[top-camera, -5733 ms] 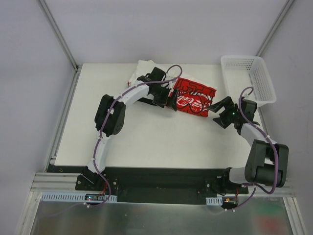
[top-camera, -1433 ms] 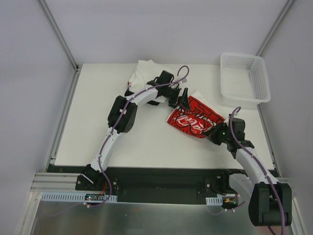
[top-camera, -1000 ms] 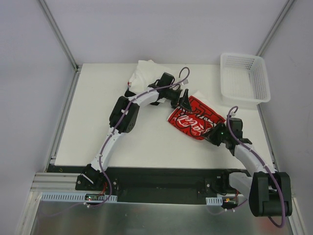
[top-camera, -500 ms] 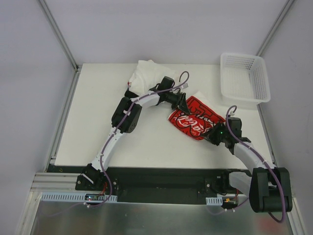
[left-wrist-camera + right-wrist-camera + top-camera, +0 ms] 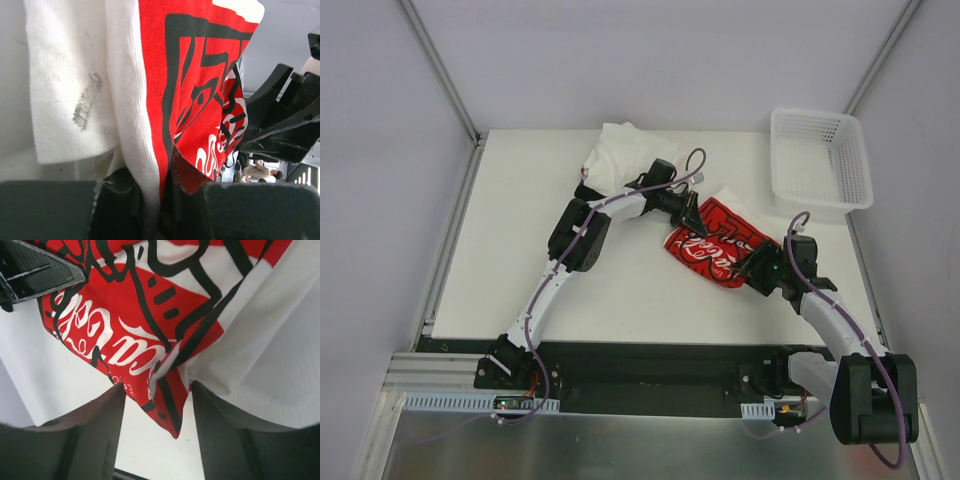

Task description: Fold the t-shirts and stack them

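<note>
Two grippers meet at one red t-shirt (image 5: 718, 243), which lies crumpled right of the middle of the table (image 5: 520, 250), its white lettering only partly readable among the folds. The left gripper (image 5: 689, 214) sits at the shirt's far left edge. In the left wrist view its dark fingers (image 5: 125, 205) are pressed together on a fold of the cloth, with the white inner side and the red print both squeezed between them; the bottom of the picture cuts off the finger bases. A grey smudge (image 5: 84, 106) marks the white side. The right gripper (image 5: 758, 272) is at the shirt's near right corner. From its wrist camera the jaws stand spread with a pointed red corner in the gap; whether it touches either finger (image 5: 75, 440) is hard to tell. A heap of white shirts (image 5: 620, 155) lies at the table's far edge, its near side hidden behind the left arm. A white mesh basket (image 5: 820, 165) sits at the far right corner
</note>
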Robot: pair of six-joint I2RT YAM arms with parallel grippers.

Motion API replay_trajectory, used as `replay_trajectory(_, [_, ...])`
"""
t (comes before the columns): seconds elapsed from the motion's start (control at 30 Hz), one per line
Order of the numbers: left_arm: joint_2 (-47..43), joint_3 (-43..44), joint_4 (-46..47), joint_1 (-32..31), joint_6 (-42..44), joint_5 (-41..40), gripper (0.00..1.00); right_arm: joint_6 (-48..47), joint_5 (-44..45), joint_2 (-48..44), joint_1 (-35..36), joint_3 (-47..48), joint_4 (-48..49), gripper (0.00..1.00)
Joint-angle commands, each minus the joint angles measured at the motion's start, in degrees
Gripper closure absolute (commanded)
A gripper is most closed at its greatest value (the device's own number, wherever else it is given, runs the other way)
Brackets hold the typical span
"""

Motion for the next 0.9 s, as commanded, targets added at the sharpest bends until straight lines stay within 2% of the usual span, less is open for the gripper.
replay_trajectory(0.0, [-3.0,-3.1,-1.0,1.6,1.9,0.3,0.94,-2.2,3.7,0.2,0.2,5.2,-5.1,0.34])
replay_trajectory(0.03, [-3.2,-3.6,-1.1,1.9,1.9,-0.2,0.94,-2.7,4.1,0.5,0.2,6.0,-6.1,0.27])
replay_trajectory(0.23, [-8.8,-8.1,-1.1,5.2,3.7,-1.6,0.96,-3.9,7.3,-0.9,-0.1,7.4,-7.3,0.16])
replay_trajectory(0.4, [-11.6,-7.2,-1.7,9.5,3.9,-1.8,0.96,-3.2,8.8,-2.4,-0.5,6.9,-9.3,0.15])
replay_trajectory(0.57, [-11.9,-5.2,-2.1,11.6,3.4,-1.2,0.97,-2.0,10.5,-1.8,-0.5,3.8,-7.1,0.14])
replay_trajectory(0.87, [-9.0,-3.7,-2.2,11.5,2.1,0.4,0.98,-1.5,8.7,10.5,-0.4,5.8,2.6,0.13])
